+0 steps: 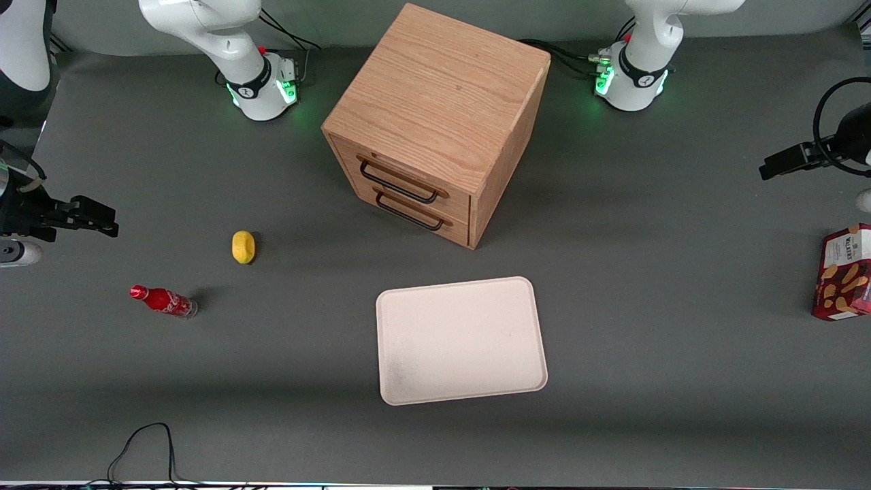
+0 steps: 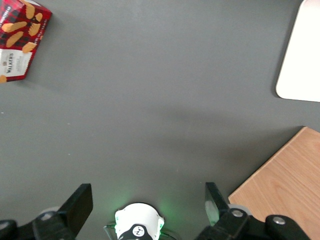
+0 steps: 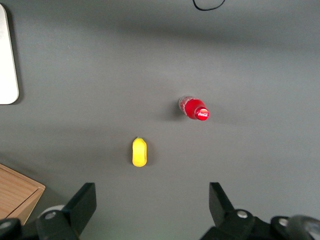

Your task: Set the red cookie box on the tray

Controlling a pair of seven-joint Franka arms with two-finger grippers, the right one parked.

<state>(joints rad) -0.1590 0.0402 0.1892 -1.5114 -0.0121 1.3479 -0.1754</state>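
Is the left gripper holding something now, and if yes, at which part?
Nothing is held. The gripper is open above bare table, apart from the red cookie box.

You have a glossy white working arm (image 1: 670, 17) rising from a rounded white base (image 1: 633, 82) ringed with a black band, lit green, with black cables beside it. Your black two-finger gripper (image 2: 147, 202) shows squared matte fingers (image 2: 80, 202) wide apart, silver screws in its mounts.

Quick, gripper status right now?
Gripper: open, holding nothing, above bare table; red cookie box untouched at the working arm's end, off the tray.
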